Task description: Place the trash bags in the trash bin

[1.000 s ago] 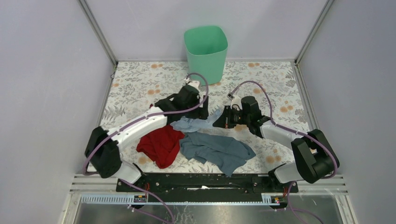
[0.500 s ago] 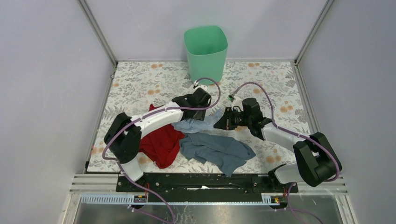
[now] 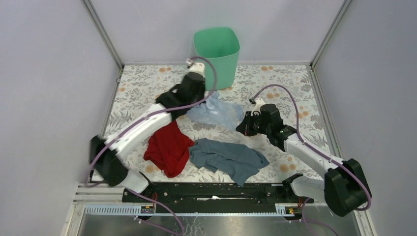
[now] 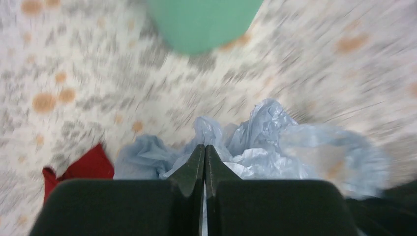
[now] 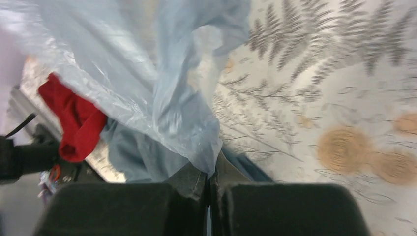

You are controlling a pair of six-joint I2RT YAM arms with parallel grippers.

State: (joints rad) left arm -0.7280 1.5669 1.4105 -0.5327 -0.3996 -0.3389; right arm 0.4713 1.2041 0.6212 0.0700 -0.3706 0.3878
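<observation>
One trash bag (image 3: 218,112) looks crinkly, translucent, pale-blue

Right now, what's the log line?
left pincer: shut on trash bag | right pincer: shut on trash bag | trash bag: outside trash bin

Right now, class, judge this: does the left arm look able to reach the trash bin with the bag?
Probably yes. The left gripper, shut on the trash bag, is close to the trash bin, with nothing standing between them. But the right gripper also pinches the bag, which may hold it back.
</observation>
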